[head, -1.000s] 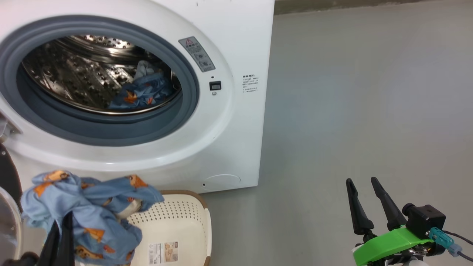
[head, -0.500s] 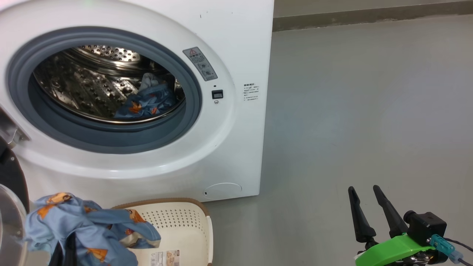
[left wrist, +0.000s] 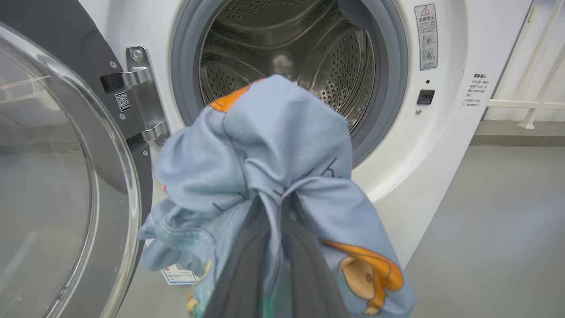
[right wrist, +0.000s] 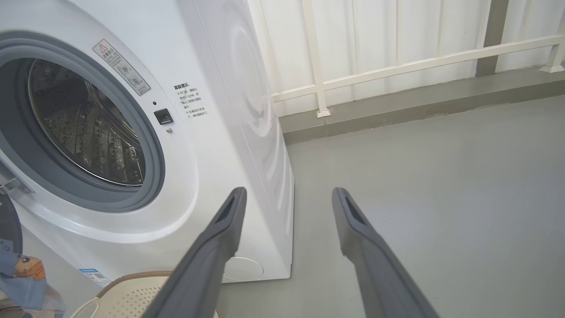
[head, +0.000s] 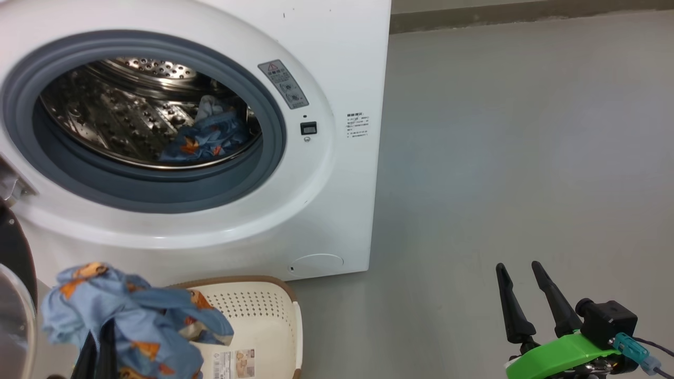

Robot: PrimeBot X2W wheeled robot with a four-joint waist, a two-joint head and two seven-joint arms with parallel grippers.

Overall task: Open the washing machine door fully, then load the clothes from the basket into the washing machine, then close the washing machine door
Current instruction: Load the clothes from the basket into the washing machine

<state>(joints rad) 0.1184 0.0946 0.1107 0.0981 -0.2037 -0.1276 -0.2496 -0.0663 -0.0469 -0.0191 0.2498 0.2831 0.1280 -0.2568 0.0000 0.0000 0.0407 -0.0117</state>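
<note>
While the left tool (head: 99,345) is pinched tight on a bundle of the clothes (head: 137,316), the blue bear-print fabric hangs lifted over the left end of the basket (head: 266,310), draped round the dark fingers so that their tips are hidden. In the left wrist view the bundle (left wrist: 273,141) sits in front of the open mouth of the washing machine (head: 342,63), outside the grey rubber ring (head: 158,192). The washing machine door (left wrist: 66,185) stands swung wide on the left, its glass bowl just beside the held cloth and its metal hinge (left wrist: 143,101) showing on the machine's front. A second piece (head: 205,138) of the same print lies inside the steel drum (head: 105,116), toward its right side. The basket rests on the floor (head: 500,131) close against the machine's lower front, with a barcode sticker showing on its bottom. The right tool (head: 518,267) hangs well apart to the right over the grey floor, its two fingers spread wide with nothing between them
</note>
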